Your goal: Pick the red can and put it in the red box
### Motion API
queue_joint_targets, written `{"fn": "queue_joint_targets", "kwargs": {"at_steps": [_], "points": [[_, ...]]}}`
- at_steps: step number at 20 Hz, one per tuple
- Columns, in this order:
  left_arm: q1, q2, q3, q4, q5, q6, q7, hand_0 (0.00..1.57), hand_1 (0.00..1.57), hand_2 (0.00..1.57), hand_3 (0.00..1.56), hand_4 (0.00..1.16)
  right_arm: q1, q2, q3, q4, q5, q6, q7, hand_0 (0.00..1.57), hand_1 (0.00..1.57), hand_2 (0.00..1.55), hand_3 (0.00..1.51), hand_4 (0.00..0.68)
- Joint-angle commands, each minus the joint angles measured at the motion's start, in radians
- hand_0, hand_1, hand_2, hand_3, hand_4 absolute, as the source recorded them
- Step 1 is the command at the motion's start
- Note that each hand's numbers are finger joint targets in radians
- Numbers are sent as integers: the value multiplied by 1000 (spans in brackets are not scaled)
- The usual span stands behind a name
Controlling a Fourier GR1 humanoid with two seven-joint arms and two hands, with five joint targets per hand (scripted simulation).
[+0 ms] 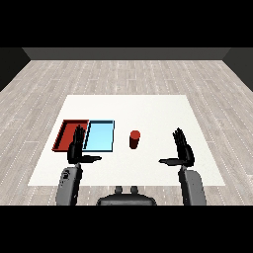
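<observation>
Both hands hover over table's near edge, fingers straight & spread, thumbs out, holding nothing: left hand (76,147) in front of red tray (64,135), right hand (183,147) near right edge. White table (148,106) sits on grey plank floor, dark wall behind. Red can (134,139) stands upright, long axis vertical, approx. mid-table, just beside light blue tray (99,136), apart from both hands.

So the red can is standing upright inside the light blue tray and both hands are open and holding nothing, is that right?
Not quite. The head view shows the red can standing upright on the white table, to the right of the light blue tray, not inside it. The rest holds: the left hand and right hand are open and hold nothing.
</observation>
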Motion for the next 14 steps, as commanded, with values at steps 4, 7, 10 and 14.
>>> {"fn": "queue_joint_targets", "kwargs": {"at_steps": [4, 7, 10, 14], "points": [[24, -11, -12, -16, 9, -11, -39, 0, 0, 0, 0, 0, -32, -5, -36, 51, -17, 34, -37, 0, 0, 0, 0, 0], [84, 17, 19, 13, 39, -72, -124, 0, 0, 0, 0, 0, 49, 18, 3, -70, 10, 17, -19, 0, 0, 0, 0, 0], [-54, 14, 32, 95, 27, -36, -87, 0, 0, 0, 0, 0, -43, 25, -9, 69, 16, 16, -40, 0, 0, 0, 0, 0], [57, 26, 29, -14, 59, -78, -83, 0, 0, 0, 0, 0, -8, 63, 34, 30, 34, -3, -15, 0, 0, 0, 0, 0]]}}
